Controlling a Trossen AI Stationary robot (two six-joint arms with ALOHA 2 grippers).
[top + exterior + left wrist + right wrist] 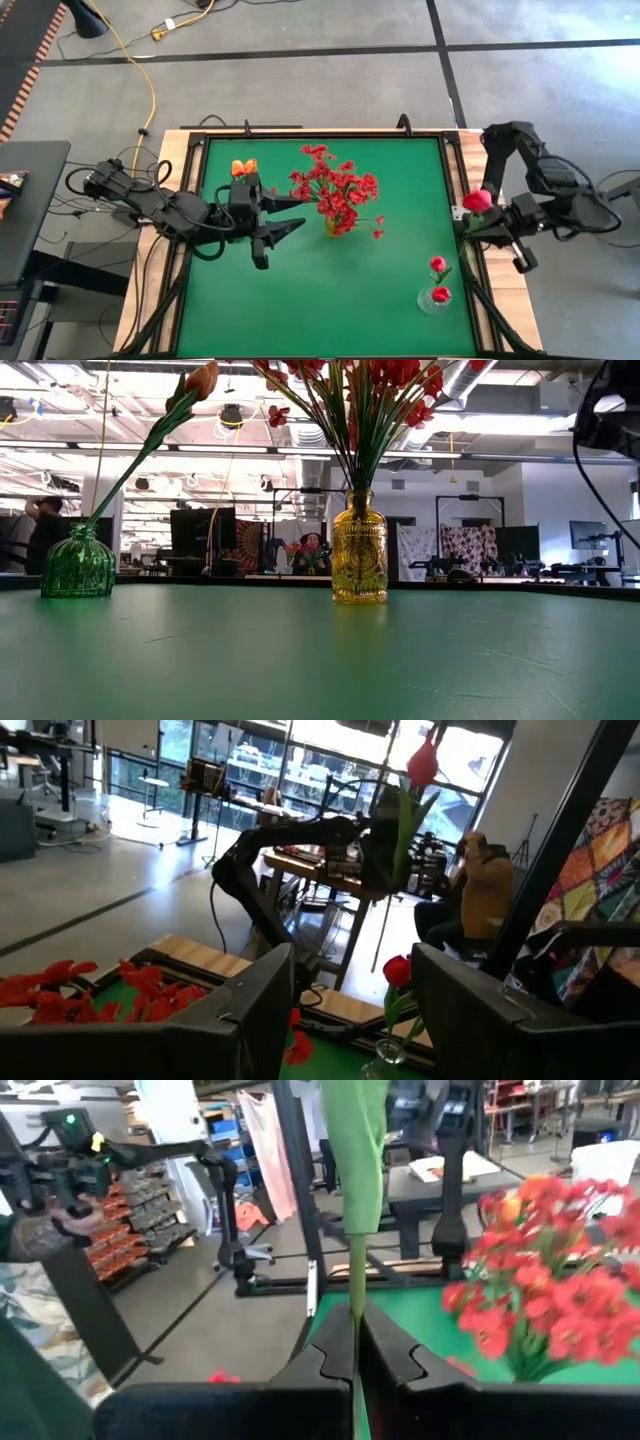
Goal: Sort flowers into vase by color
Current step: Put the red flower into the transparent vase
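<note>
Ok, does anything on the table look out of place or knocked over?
Nothing is knocked over. The green vase, yellow vase and clear vase all stand upright. The orange tulip leans well sideways, and the right gripper holds a red flower at the table's edge.

This is an open robotics lab or workshop. Beyond the green counter [320, 660] run exposed ceiling ducts [450, 380] and strip lights, with monitors [195, 530] and other workbenches [310, 870]. Cables [140, 60] trail over the grey floor, and a person [485, 885] sits at a bench.
</note>
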